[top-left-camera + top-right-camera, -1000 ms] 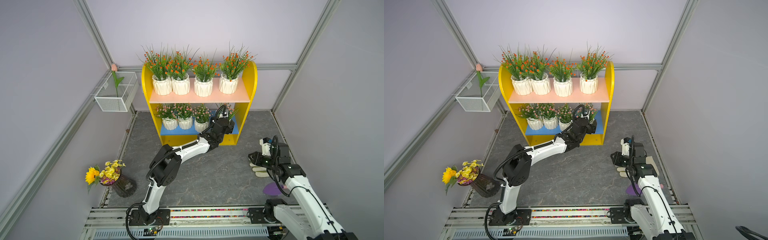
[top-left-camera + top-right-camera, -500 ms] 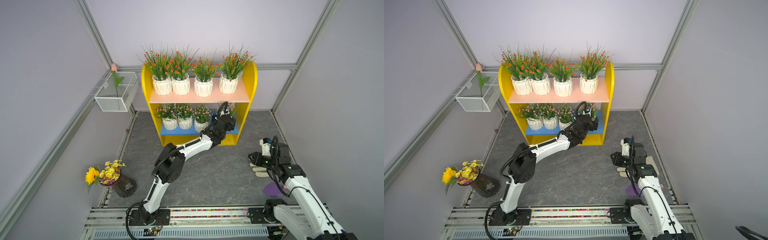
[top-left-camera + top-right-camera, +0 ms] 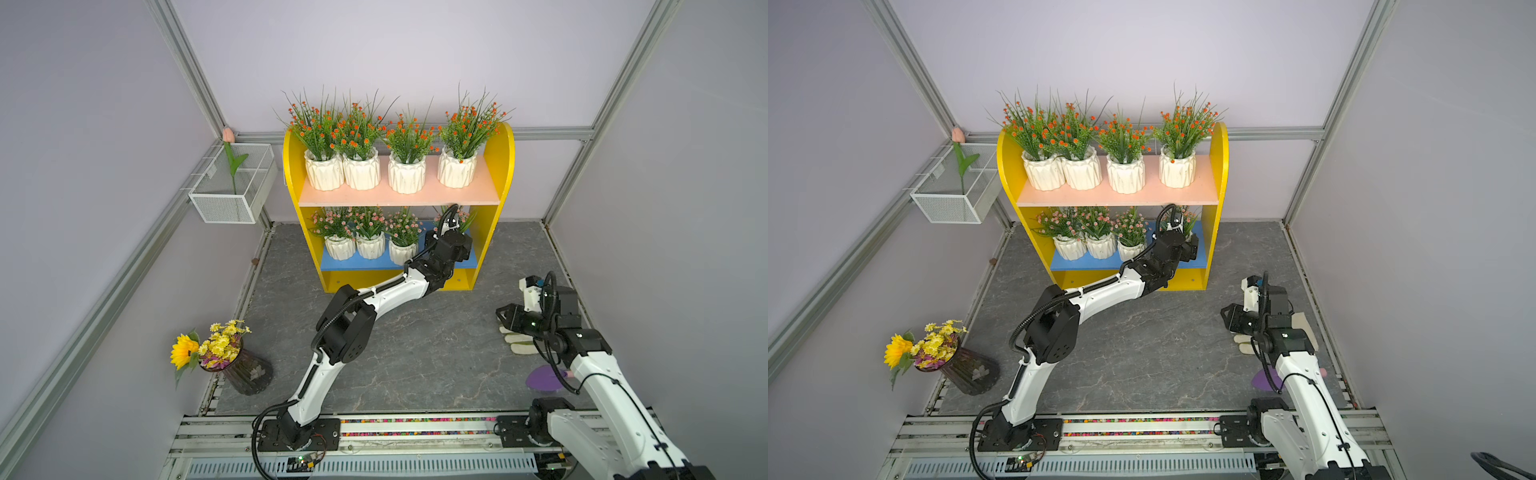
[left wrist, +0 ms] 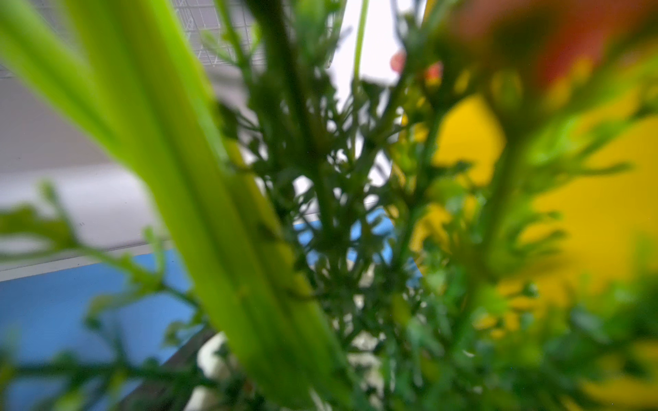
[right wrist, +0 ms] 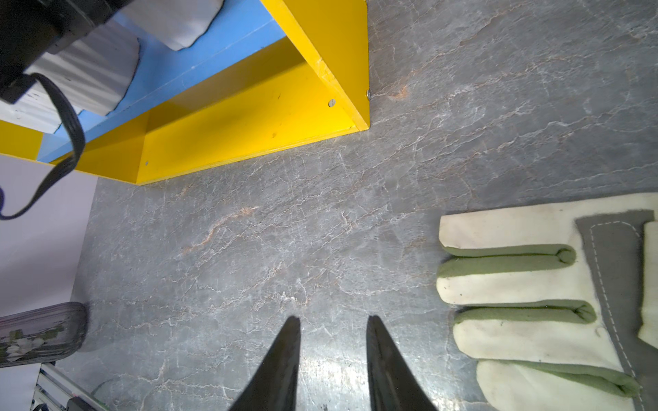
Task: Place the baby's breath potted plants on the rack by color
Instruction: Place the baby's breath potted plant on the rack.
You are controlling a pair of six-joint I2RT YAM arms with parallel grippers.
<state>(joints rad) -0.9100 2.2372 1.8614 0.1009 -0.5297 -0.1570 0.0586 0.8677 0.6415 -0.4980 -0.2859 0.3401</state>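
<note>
The rack [image 3: 500,166] stands against the back wall in both top views. Its peach-pink upper board [image 3: 399,197] carries several orange baby's breath potted plants [image 3: 409,137]. Three pink ones [image 3: 368,224] stand in a row on the left of the blue lower board [image 3: 357,264]. My left gripper [image 3: 455,232] reaches into the right end of the lower tier, shut on another pink plant [image 3: 461,216]. That plant's sprigs [image 4: 320,213] fill the left wrist view, hiding the fingers, with its white pot [image 4: 213,356] low. My right gripper [image 5: 331,318] hangs open and empty over the floor.
A white wire basket [image 3: 232,199] with a pink tulip [image 3: 227,135] hangs on the left wall. A dark vase of sunflower and daisies [image 3: 245,370] stands front left. A cream and green glove [image 5: 534,284] and a purple piece [image 3: 542,380] lie beside the right arm.
The left arm has stretched a little further into the lower tier with the pink plant. The right gripper's jaws have parted slightly; the right arm stays in place.
</note>
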